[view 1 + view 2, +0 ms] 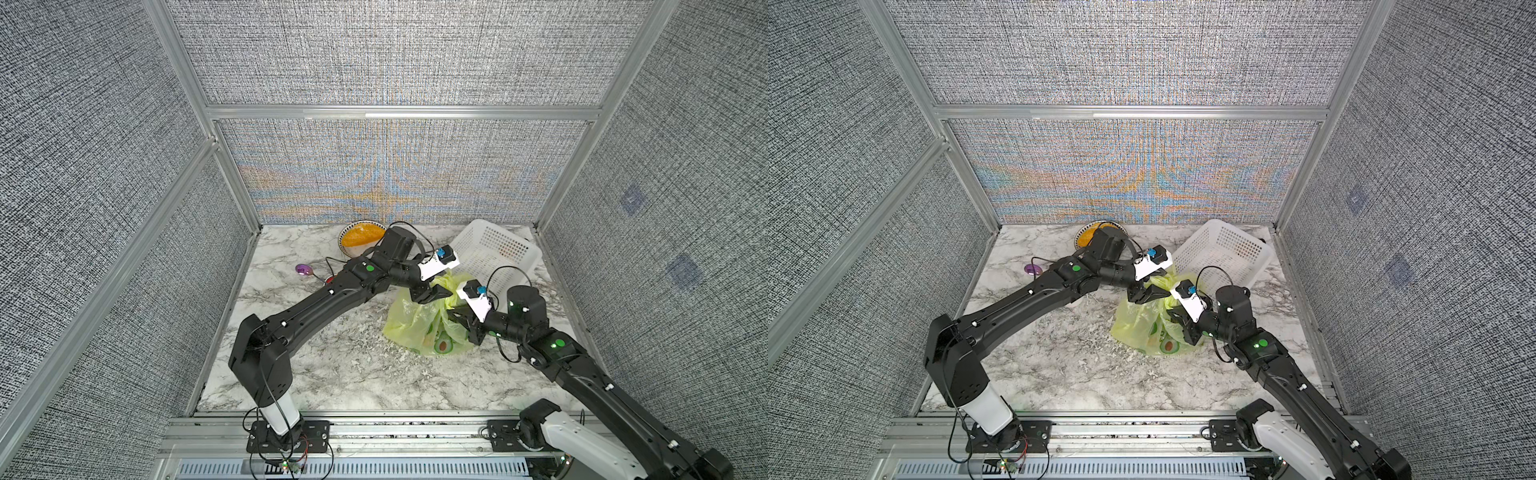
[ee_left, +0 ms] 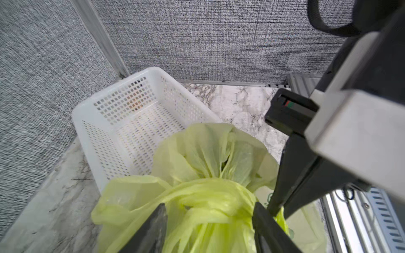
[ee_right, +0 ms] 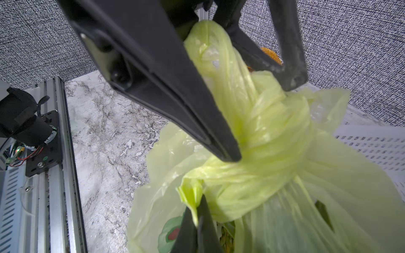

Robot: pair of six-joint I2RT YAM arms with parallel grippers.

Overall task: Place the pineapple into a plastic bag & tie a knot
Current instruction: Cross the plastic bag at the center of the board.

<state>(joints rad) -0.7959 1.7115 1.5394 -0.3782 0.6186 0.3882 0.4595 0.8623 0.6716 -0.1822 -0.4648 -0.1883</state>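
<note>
– Yellow-green plastic bag (image 1: 409,328) stands on the marble surface (image 1: 332,374), just in front of the white basket (image 1: 494,249), in both top views. Its neck is gathered. The left gripper (image 1: 440,293) is over the neck and the right gripper (image 1: 459,318) is at its side.
– Fingers?
– Too small to tell from up there. Left wrist view: left fingers (image 2: 153,230) stand apart, one on either side of the knot (image 2: 217,203), nothing pinched.
– Right wrist view?
– Right fingers (image 3: 188,227) are closed on a thin strip of bag film just below the knot (image 3: 269,140). Left fingers straddle the loop end above it, gaps showing. The contents are a dim shape through the film; pineapple not confirmed.
– Risks?
– Judgement only: the knot looks bulky and not cinched. A lone pull by the right could stretch or tear the thin film, or tip the bag toward the basket. Letting go now could let the crinkly film spring back and loosen the wrap. The left, on lifting, could snag the loop and drag the knot open.
</note>
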